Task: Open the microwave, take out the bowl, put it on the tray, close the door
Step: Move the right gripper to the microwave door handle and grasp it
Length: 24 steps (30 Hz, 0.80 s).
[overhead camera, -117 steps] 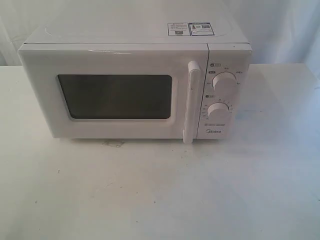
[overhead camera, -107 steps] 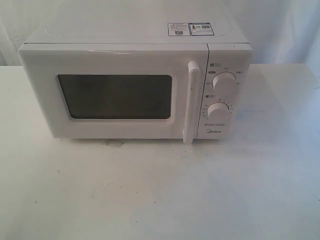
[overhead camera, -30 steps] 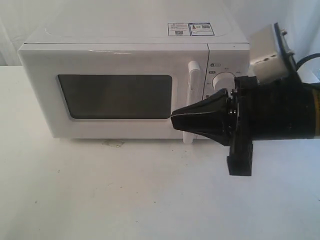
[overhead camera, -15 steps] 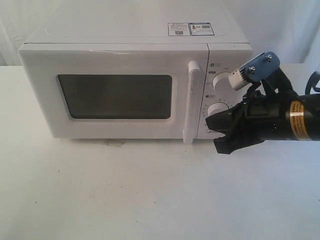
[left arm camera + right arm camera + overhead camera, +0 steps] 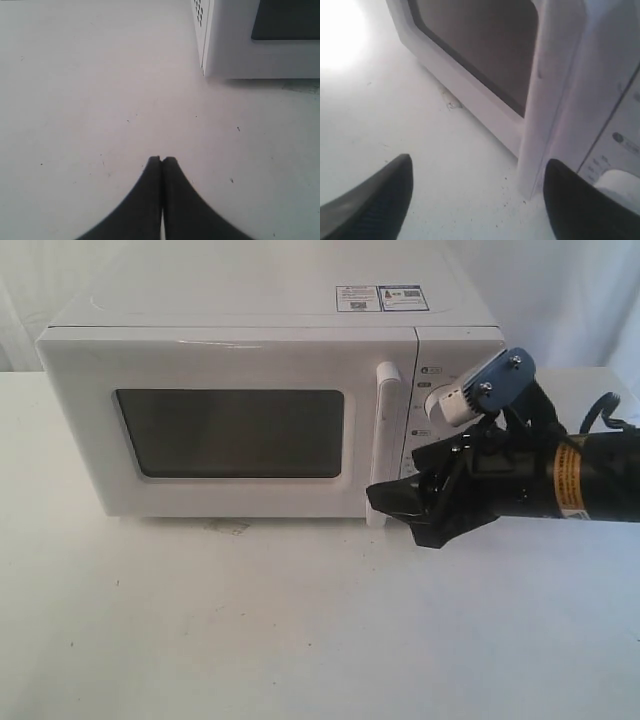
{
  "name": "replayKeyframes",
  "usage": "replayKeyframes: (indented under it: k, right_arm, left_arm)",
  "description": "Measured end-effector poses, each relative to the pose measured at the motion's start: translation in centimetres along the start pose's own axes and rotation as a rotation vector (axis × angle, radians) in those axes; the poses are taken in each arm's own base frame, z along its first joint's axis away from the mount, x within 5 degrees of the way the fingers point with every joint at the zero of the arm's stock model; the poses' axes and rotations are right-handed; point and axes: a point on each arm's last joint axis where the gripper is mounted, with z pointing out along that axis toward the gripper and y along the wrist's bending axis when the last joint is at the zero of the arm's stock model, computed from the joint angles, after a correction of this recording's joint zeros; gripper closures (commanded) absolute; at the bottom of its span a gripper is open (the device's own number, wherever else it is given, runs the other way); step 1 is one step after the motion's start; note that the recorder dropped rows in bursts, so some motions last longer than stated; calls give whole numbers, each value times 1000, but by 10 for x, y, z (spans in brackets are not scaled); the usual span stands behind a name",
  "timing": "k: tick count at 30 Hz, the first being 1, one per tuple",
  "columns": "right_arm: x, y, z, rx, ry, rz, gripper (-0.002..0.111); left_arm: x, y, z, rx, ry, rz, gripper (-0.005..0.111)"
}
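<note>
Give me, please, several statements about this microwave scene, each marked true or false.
1. The door of the microwave is shut. True.
2. The right gripper is clamped on the handle. False: its jaws stand open at the handle's lower end, not closed on it.
3. The left gripper is shut. True.
4. The stickers are on the door. False: they are on the microwave's top.
</note>
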Motion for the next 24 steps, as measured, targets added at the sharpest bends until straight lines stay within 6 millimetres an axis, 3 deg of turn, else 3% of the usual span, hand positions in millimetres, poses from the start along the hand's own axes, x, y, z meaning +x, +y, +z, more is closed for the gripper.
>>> replayKeyframes:
  k: [19,24]
  right_arm:
    - [-14,-4,-1,46,-121,-200,45]
    - [-10,-11,10,70,-146,-204,49]
  left_arm:
    - [0,0,0,0,0,0,107]
    - [0,0,0,0,0,0,107]
